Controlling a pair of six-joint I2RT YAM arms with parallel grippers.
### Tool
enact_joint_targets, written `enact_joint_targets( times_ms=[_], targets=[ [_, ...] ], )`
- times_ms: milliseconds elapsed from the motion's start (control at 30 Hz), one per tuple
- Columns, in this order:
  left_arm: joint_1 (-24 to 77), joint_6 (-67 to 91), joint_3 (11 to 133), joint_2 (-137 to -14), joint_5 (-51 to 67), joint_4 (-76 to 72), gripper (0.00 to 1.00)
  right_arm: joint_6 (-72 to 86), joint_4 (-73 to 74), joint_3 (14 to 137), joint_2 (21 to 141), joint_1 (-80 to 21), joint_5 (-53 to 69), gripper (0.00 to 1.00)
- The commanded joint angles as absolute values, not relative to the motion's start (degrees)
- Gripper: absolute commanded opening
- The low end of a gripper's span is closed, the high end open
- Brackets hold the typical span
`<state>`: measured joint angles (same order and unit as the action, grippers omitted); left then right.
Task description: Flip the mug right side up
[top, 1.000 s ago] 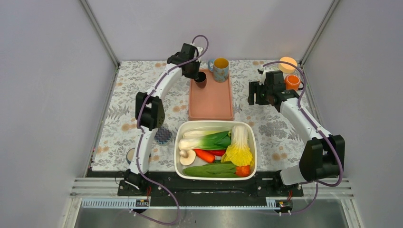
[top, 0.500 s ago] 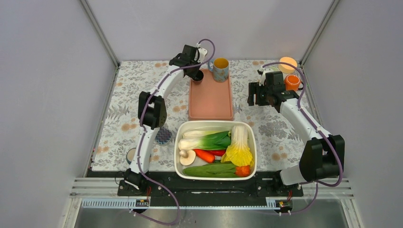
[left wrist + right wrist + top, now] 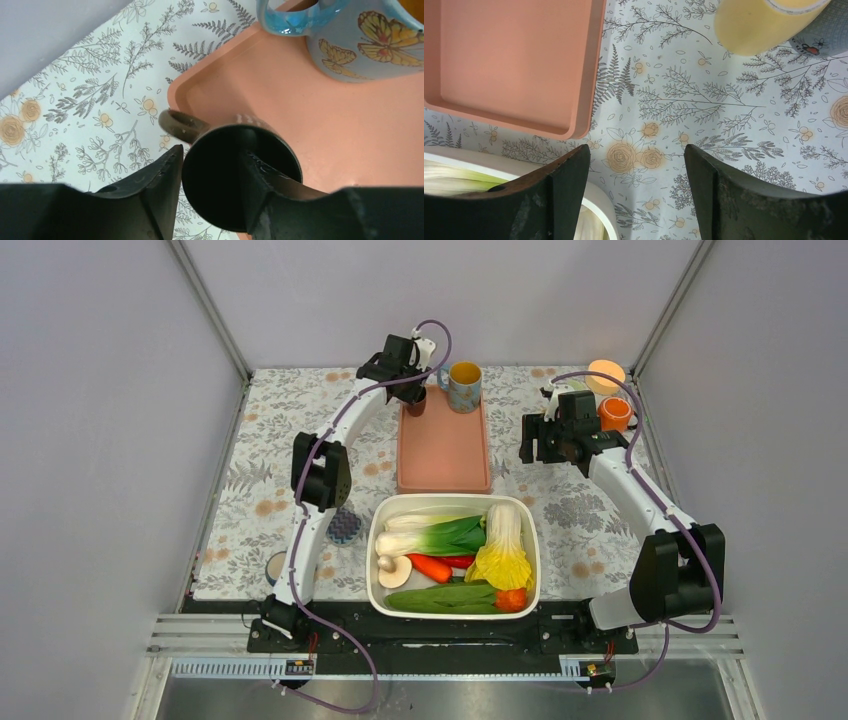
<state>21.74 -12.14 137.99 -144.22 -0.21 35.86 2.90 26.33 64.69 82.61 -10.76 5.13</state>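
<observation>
One dark brown mug point(image 3: 220, 165) is seen mouth-up at the far left corner of the pink tray point(image 3: 350, 130), its handle stuck out leftward past the tray's rim, over the floral tablecloth point(image 3: 100, 100). The mug's wall is straddled by the left gripper point(image 3: 210, 157): one finger is set outside, just beside the wall, and the other is dipped inside the cup. A rim pinch like that is likely chosen because the body is too wide to be spanned. The jaws are parted wider than the wall is thick, so the claw is judged released, not clenched. Whether the base is fully settled on the tray cannot be told. The turning is judged as good as done; a clean lift straight up is called for, since the rim could be caught by the inner finger and the mug tipped. A butterfly mug point(image 3: 360, 45) is stood just right of it, so little room is offered there. The right gripper point(image 3: 635, 152) is held right of the tray over bare cloth, jaws wide, nothing grasped, well out of the way
</observation>
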Motion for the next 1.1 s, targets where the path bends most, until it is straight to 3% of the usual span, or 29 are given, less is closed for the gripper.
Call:
enact_joint_targets(
  times_ms=[0, 200, 567, 767, 1067],
  targets=[
    [21.62, -11.33, 140.14, -144.68, -1.08, 31.49, 0.52, 2.47, 24.51, 64.77, 80.68, -10.55, 6.90, 0.78],
    [21.57, -10.93, 142.06, -145.24, -2.44, 30.37, 0.71, 2.46, 24.46, 64.61, 81.10, -10.55, 7.34, 0.78],
    [20.95, -13.82, 142.98, -141.84, -4.77, 28.55, 0.95, 2.74, 24.59, 65.39, 81.20, -10.50, 4.28, 0.79],
    [19.90, -14.30, 140.47, -135.28, -0.98, 32.26, 0.99, 2.73, 24.76, 65.18, 79.74, -10.40, 5.19, 0.80],
    [19.61, -22.69, 122.63, -114.36, 8.49, 45.61, 0.99, 1.87, 24.71, 62.80, 76.90, -10.43, 10.34, 0.81]
  ],
)
